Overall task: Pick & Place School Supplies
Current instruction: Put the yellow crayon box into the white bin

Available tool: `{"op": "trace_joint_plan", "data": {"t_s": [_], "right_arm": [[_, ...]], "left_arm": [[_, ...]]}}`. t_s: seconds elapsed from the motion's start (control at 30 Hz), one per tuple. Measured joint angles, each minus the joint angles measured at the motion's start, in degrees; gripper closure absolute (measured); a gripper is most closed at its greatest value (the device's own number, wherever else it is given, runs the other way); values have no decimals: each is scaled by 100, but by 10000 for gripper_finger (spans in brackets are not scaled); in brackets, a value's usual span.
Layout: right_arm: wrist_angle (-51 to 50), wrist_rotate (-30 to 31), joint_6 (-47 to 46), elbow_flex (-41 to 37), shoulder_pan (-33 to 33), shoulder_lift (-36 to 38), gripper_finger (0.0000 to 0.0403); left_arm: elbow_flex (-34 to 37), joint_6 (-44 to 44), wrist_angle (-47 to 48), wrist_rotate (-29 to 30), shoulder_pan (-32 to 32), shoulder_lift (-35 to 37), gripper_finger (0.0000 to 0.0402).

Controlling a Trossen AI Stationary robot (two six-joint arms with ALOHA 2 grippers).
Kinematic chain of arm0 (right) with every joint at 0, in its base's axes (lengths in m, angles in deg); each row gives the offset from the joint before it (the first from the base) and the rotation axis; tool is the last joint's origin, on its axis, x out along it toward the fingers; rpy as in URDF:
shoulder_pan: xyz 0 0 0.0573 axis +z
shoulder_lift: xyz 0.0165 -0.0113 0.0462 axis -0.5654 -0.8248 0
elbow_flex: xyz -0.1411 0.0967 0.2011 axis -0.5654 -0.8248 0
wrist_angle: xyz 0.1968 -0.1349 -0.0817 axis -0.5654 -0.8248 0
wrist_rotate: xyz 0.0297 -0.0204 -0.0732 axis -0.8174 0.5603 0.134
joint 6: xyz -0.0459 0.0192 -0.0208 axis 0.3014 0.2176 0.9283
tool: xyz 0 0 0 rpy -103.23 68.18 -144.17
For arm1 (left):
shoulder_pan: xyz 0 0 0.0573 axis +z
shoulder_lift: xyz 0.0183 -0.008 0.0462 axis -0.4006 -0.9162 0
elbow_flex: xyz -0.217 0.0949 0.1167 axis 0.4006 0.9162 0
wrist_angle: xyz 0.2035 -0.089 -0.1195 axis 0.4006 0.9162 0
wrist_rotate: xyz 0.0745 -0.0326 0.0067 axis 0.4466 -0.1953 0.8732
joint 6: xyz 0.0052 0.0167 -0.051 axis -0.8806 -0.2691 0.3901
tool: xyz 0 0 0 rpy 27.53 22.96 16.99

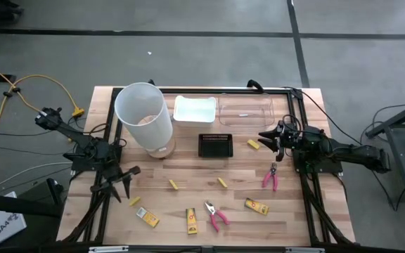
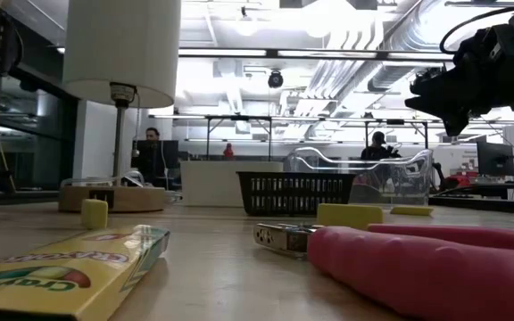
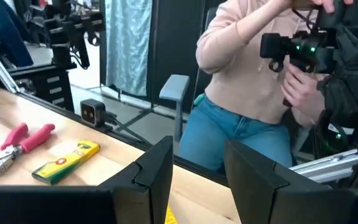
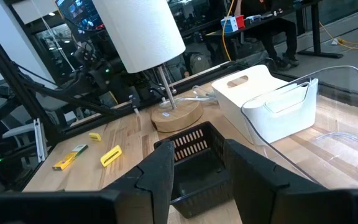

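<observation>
The left claw [image 1: 126, 184] hangs near the wooden desk [image 1: 188, 176] at its eight o'clock edge, fingers spread with nothing between them. The right claw [image 1: 271, 138] hovers at two o'clock, also spread and empty, just beside a small yellow block [image 1: 253, 145]. The school supplies lie loose across the six o'clock half: flat yellow crayon packets with dark print [image 1: 147, 217] and [image 1: 190, 220] at seven o'clock, another [image 1: 256, 206] at five, pink-handled metal pliers [image 1: 216, 215] at six and a second pair [image 1: 271, 177] at four. The small black slotted tray [image 1: 215, 145] sits near the centre, the table lamp with a white cylindrical shade [image 1: 145, 118] at ten o'clock.
</observation>
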Motion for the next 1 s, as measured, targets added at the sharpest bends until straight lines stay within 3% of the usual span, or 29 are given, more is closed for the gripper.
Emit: {"op": "trace_joint_plan", "data": {"t_s": [0.37, 0.63, 1.0], "right_arm": [[-1, 0, 2, 1, -1, 0, 270], [0, -2, 0, -1, 0, -1, 270], [0, -1, 1, 0, 0, -1, 270]], "left_arm": [[0, 421, -343, 245, 92, 0, 264], [-2, 1092, -482, 2227, 94, -44, 264], [-262, 1447, -462, 3092, 86, -575, 264]]}}
